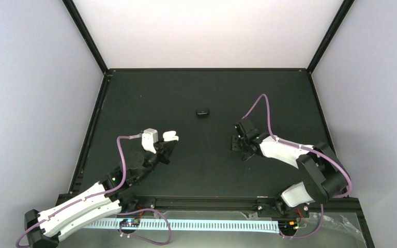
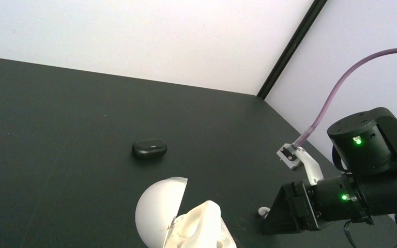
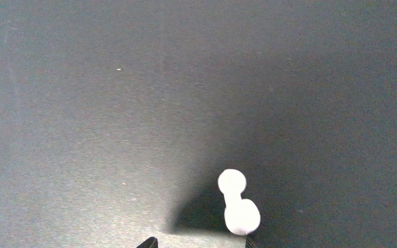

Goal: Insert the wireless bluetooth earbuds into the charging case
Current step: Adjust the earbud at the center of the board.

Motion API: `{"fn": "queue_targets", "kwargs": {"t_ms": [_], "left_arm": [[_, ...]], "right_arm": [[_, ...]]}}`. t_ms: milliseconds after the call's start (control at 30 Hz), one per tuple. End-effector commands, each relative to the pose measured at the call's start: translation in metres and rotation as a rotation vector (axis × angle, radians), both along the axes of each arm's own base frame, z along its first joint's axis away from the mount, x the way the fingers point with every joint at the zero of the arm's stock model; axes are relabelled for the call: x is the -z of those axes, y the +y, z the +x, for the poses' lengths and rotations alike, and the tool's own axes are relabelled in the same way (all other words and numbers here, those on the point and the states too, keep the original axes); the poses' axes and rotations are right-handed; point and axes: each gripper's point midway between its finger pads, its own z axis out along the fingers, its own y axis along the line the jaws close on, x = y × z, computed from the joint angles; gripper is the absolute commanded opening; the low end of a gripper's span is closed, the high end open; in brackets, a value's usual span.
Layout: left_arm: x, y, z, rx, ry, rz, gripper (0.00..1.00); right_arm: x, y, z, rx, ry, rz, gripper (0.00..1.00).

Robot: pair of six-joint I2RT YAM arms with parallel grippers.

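Ideally the right gripper (image 1: 245, 151), jaws apart over the earbud (image 3: 238, 202) at 4 o'clock, needed to centre before pinching, as it lay nearer one finger; the left gripper (image 1: 168, 143), at 9 o'clock, was clamped on what looked like the white case (image 2: 157, 209).

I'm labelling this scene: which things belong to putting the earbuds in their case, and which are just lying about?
Job: earbud, lying at the open right end effector; white case, open, held by the left end effector.
Lying about, apparently: black case, closed, alone farther back.
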Motion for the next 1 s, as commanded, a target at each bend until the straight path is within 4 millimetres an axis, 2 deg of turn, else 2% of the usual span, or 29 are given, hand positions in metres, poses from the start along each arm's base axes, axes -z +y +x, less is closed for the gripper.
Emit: {"fn": "queue_targets", "kwargs": {"t_ms": [0, 233, 367, 467, 600, 833, 967], "left_arm": [[-0.005, 0.001, 0.002, -0.013, -0.022, 0.002, 0.02], [-0.007, 0.001, 0.002, -0.010, -0.029, -0.002, 0.02], [-0.007, 0.000, 0.002, -0.006, -0.027, -0.004, 0.02], [-0.008, 0.000, 0.002, -0.002, -0.027, -0.008, 0.02], [-0.008, 0.000, 0.001, -0.002, -0.029, -0.006, 0.01], [-0.007, 0.000, 0.001, -0.004, -0.025, -0.004, 0.02], [-0.007, 0.001, 0.002, -0.008, -0.026, -0.002, 0.02]], "right_arm": [[-0.001, -0.024, -0.004, 0.032, -0.011, -0.054, 0.44], [-0.037, -0.026, -0.001, 0.004, -0.086, -0.055, 0.44], [-0.046, -0.028, 0.008, 0.011, -0.108, -0.084, 0.44], [-0.050, -0.037, 0.018, 0.061, -0.126, -0.067, 0.44], [-0.043, -0.053, 0.032, 0.115, -0.118, -0.046, 0.41], [-0.021, -0.052, 0.043, 0.108, -0.071, -0.056, 0.38], [-0.017, -0.054, 0.046, 0.115, -0.068, -0.054, 0.37]]}}
